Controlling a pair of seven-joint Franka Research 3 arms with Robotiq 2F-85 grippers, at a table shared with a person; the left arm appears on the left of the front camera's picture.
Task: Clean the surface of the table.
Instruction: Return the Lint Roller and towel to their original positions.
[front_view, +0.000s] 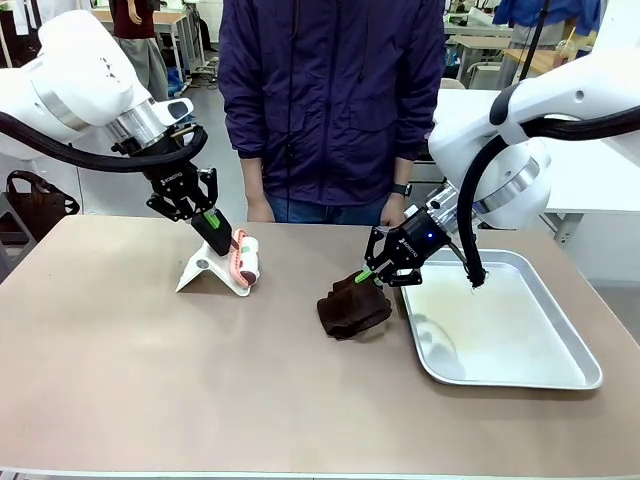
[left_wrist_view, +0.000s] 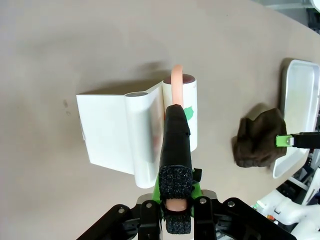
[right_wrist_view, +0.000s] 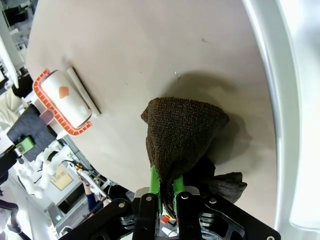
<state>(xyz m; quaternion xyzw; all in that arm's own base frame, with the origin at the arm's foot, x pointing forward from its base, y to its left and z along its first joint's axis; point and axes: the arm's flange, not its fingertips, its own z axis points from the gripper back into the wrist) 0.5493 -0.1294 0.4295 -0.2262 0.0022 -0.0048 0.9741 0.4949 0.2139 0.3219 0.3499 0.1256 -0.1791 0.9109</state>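
The left gripper (front_view: 213, 228) has its jaws closed tight on the black foam-wrapped handle of a lint roller (front_view: 245, 257), pinched between the green pads. The roller has a white sticky drum in a salmon frame and rests against its white plastic stand (front_view: 208, 272), a folded sheet with a rounded cradle. Both sit on the table (front_view: 150, 380), well left of the metal tray (front_view: 560, 375).

The right gripper (front_view: 368, 275) is clamped shut on a dark brown cloth (front_view: 352, 308), gripping an upper fold while the rest slumps on the table, just beside the tray's left rim. The cloth is coarse and looped, like terry. The tray is shallow, rectangular and silver with rounded corners, lying at the table's right end. The table top is smooth, matte taupe and spans the whole front view.

The left wrist view shows a small green mark on the roller drum (left_wrist_view: 188, 115) and the cloth (left_wrist_view: 257, 142) beside the tray rim. The right wrist view shows the cloth's weave (right_wrist_view: 182, 130) up close, pulled into a peak between the fingers, and an orange mark on the roller (right_wrist_view: 62, 100). The front view shows a person in a dark jacket (front_view: 330, 100) standing at the far edge between the two arms.
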